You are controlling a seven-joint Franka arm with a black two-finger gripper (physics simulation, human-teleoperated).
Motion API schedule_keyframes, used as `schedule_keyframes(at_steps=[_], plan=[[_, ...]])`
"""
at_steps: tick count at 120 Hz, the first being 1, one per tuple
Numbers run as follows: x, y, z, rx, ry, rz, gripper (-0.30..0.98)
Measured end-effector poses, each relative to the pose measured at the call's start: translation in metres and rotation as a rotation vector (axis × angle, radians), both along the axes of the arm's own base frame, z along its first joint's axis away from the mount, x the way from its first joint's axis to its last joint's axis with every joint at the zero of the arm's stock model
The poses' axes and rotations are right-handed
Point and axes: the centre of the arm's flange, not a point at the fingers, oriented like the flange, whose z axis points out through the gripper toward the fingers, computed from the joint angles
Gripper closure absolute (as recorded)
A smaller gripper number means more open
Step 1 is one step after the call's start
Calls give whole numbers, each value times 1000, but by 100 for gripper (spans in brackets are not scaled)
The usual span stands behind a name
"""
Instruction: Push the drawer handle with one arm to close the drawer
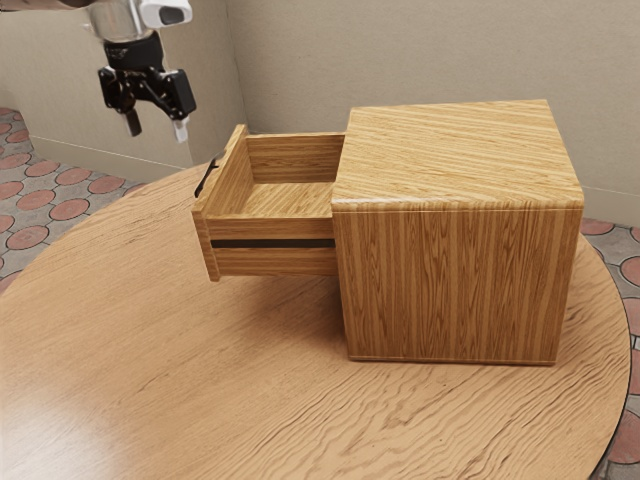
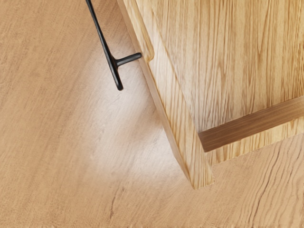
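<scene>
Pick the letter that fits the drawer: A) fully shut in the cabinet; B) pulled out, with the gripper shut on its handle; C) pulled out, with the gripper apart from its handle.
C: the drawer juts from the wooden cabinet, and the open gripper hangs in the air, apart from the black bar handle.

The exterior view looks down at a slant from beside the table [image 1: 120,370], far enough back to fit the whole cabinet [image 1: 455,285], and faces its side with the wall [image 1: 400,50] beyond. The wrist view looks steeply down from the gripper [image 1: 157,128], much closer in; both share the drawer [image 1: 270,264], its handle [image 2: 114,62] and some tabletop
</scene>
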Motion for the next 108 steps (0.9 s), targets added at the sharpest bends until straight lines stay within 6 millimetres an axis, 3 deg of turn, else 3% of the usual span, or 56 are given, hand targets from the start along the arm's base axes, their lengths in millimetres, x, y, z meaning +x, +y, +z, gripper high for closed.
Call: schedule_keyframes(at_steps=[42, 48, 53, 57, 63, 69, 83, 90, 98, 108], plan=[[-3, -3, 1, -5, 18, -37, 0], [-12, -9, 44, 7, -69, -75, 0], [-34, -23, 90, 14, -156, -153, 0], [-50, -38, 115, 17, -198, -228, 0], [-67, -59, 133, 51, -217, -333, 0], [-76, -81, 139, 73, -206, -438, 0], [-92, -134, 134, 89, -151, -673, 0], [-110, -144, 122, 100, -113, -752, 0], [-125, -95, 91, 114, -53, -713, 0], [-124, -42, 43, 100, 4, -690, 0]])
